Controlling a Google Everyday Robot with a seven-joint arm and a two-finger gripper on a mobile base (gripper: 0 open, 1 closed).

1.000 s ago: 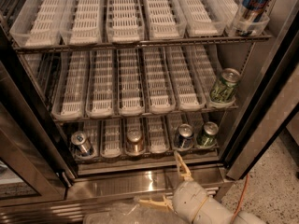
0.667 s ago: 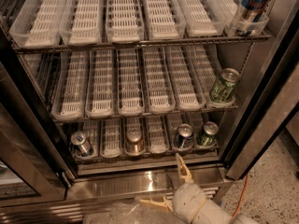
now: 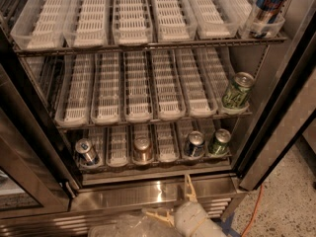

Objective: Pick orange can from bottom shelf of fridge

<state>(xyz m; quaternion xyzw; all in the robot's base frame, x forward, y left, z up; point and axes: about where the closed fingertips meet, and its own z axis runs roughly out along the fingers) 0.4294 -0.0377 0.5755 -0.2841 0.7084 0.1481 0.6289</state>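
Below the fridge (image 3: 279, 113) sill, my gripper (image 3: 174, 201) hovers, fingers (image 3: 189, 185) spread open and empty; the orange can (image 3: 142, 150) stands mid-row on the bottom shelf (image 3: 163, 171), well apart.

orange can (image 3: 142, 150): coppery body, silver top, upright, front of third lane from left | bottom shelf (image 3: 159, 168): wire rack, white slotted lanes, shiny steel sill in front | fridge (image 3: 274, 113): stainless, door open, three racks | gripper (image 3: 168, 196): fingers spread, low before sill, apart from can
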